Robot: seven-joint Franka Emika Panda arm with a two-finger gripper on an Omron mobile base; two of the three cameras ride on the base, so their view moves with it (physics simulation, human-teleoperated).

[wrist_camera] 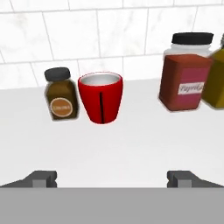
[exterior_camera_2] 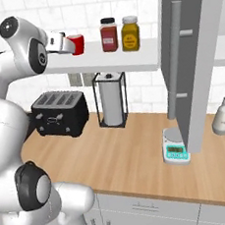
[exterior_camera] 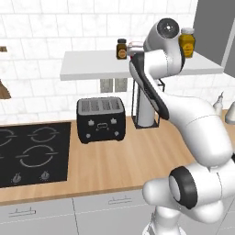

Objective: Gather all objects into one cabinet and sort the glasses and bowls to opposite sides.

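A short glossy red handleless cup (wrist_camera: 100, 97) is seen standing upright on the white shelf (wrist_camera: 131, 144) backed by white tiles, ahead of the jaws and a little to their left in the hand view. The gripper (wrist_camera: 112, 179) is held level with the shelf, its jaws spread wide and empty, with bare shelf between the tips and the cup. Just beside the cup, on the far-left side of the jaws, a small brown spice jar with a dark lid (wrist_camera: 61, 94) stands close, possibly touching. Well to the right a red-labelled jar with a black lid (wrist_camera: 186, 76) and an amber jar (wrist_camera: 217, 78) are placed.

The cup is judged to be light, rigid and smooth, hence slippery under the pads, and likely breakable if dropped. A hold across the tapered wall, at mid-height or slightly above, is advised, with the jaws centred on it. Little room is left on the brown jar's side, so that jar could be nudged.
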